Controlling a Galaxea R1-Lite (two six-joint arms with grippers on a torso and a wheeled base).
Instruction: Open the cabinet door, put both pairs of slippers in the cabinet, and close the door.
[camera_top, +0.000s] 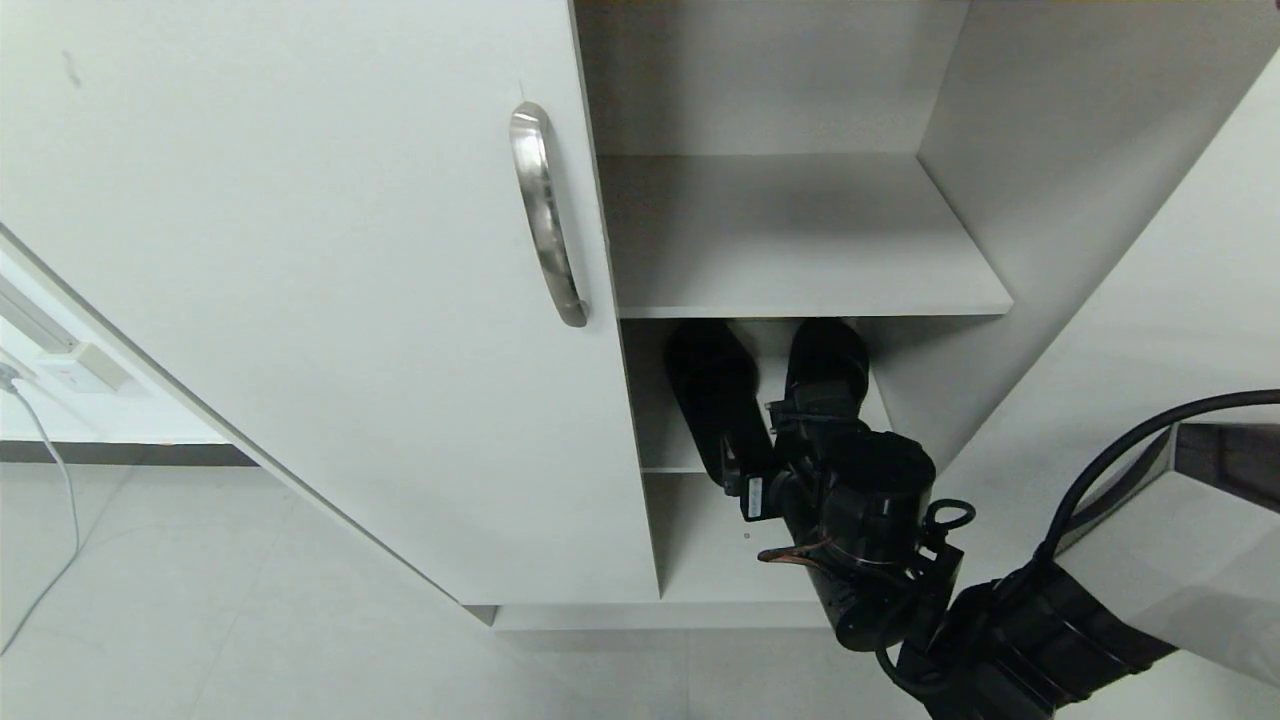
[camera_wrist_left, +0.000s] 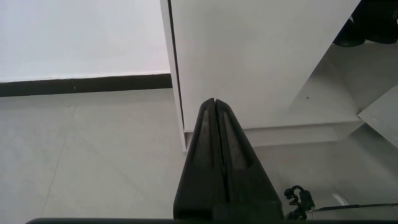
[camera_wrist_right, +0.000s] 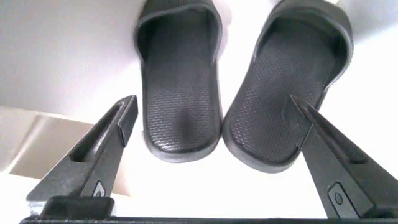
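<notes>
A pair of black slippers (camera_top: 712, 395) (camera_wrist_right: 180, 81) lies side by side, toes inward, on the cabinet's middle shelf (camera_top: 655, 440). My right gripper (camera_top: 785, 440) (camera_wrist_right: 211, 106) hovers just in front of their heels, open, one finger (camera_wrist_right: 112, 127) standing outside each slipper and nothing held. The cabinet's right door (camera_top: 1150, 300) is swung open; its left door (camera_top: 350, 300), with a steel handle (camera_top: 545, 215), is closed. My left gripper (camera_wrist_left: 214, 106) is shut and empty, low over the floor near the cabinet's bottom corner (camera_wrist_left: 180, 134).
A bare upper shelf (camera_top: 800, 240) sits above the slippers and a bottom shelf (camera_top: 700, 540) below. A wall socket (camera_top: 75, 365) with a cable (camera_top: 55, 470) lies to the left of the cabinet. Tiled floor (camera_top: 250, 620) stretches in front.
</notes>
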